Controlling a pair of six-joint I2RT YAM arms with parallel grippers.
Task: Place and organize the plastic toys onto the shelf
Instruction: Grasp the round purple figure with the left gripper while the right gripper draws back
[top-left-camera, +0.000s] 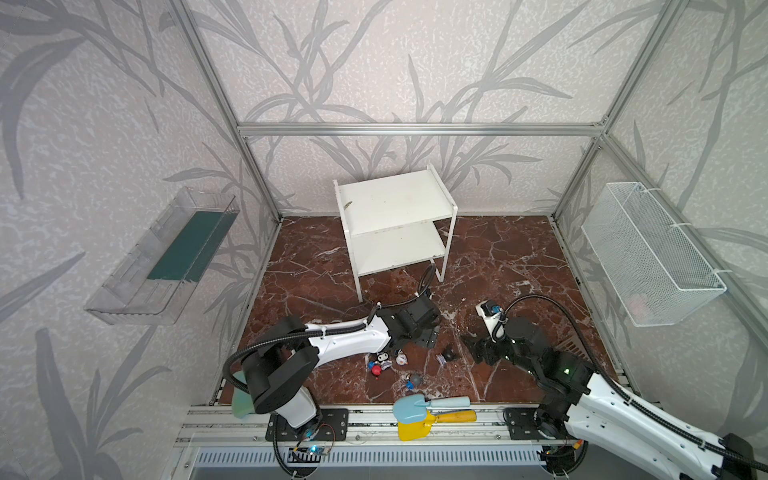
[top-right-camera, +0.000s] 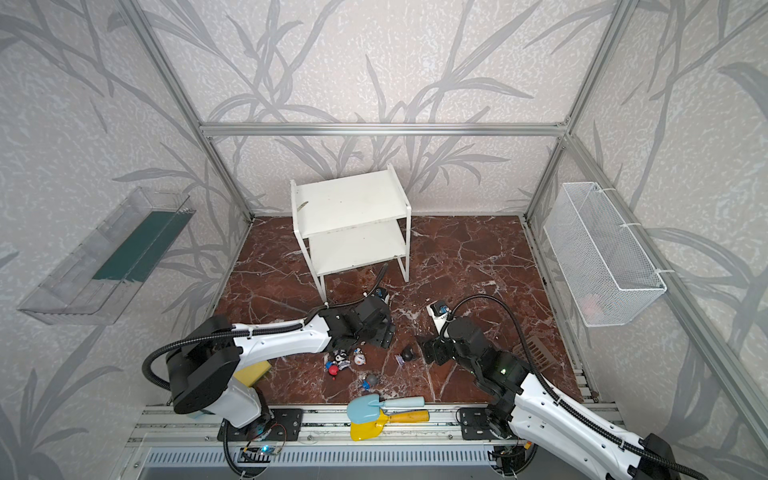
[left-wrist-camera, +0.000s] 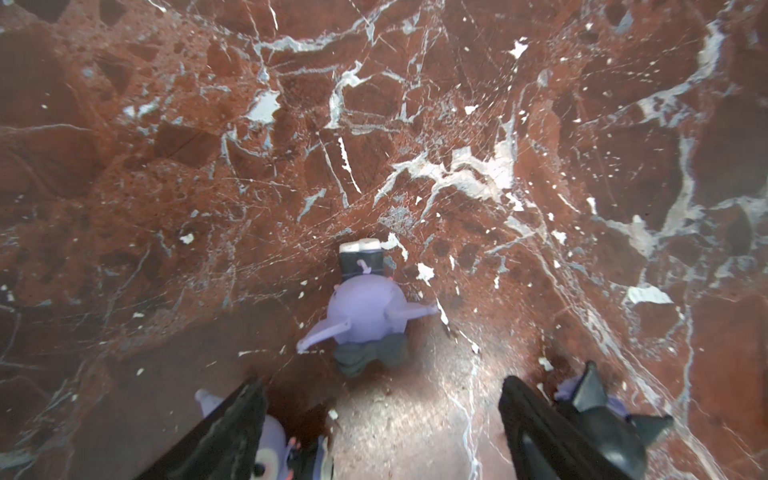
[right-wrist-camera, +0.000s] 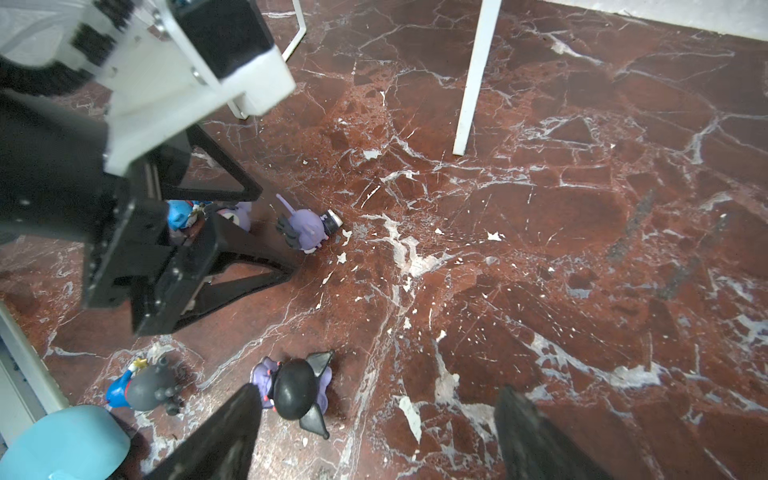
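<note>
**Observer:** Left side, what do you have?

**Me:** My left gripper (left-wrist-camera: 382, 384) sits low over the marble floor (left-wrist-camera: 415, 124). Fingers are spread wide with nothing between them. A purple figurine (left-wrist-camera: 365, 311) lies flat just ahead of the tips, black legs pointing away from me. A second purple figurine (left-wrist-camera: 275, 436) is half hidden behind one finger.

**Observer:** Right side?

**Me:** My right gripper (right-wrist-camera: 376, 390) is spread too, and holds nothing. A black-headed figurine (right-wrist-camera: 297, 392) with pointed ears lies just beside one finger. Whether they touch, I cannot tell. In both top views it lies between my two grippers.

**Observer:** Other toys?

**Me:** There is a cluster near centre, just on the near side of my left forearm: a red and blue figurine (top-left-camera: 376, 369), a black and white figurine (top-left-camera: 383, 356) and a white and orange figurine (top-left-camera: 401, 358). Nearer still is a grey-headed figurine (top-left-camera: 413, 380). It sits just far of the blue shovel (top-left-camera: 415, 405), which overlaps a yellow shovel (top-left-camera: 411, 428) on the near rail.

**Observer:** And the shelf?

**Me:** The white two-tier shelf (top-left-camera: 395, 203) stands at the far middle, by the back wall. Every toy I can see is on the floor, on the near side of it and well apart from its boards
</note>
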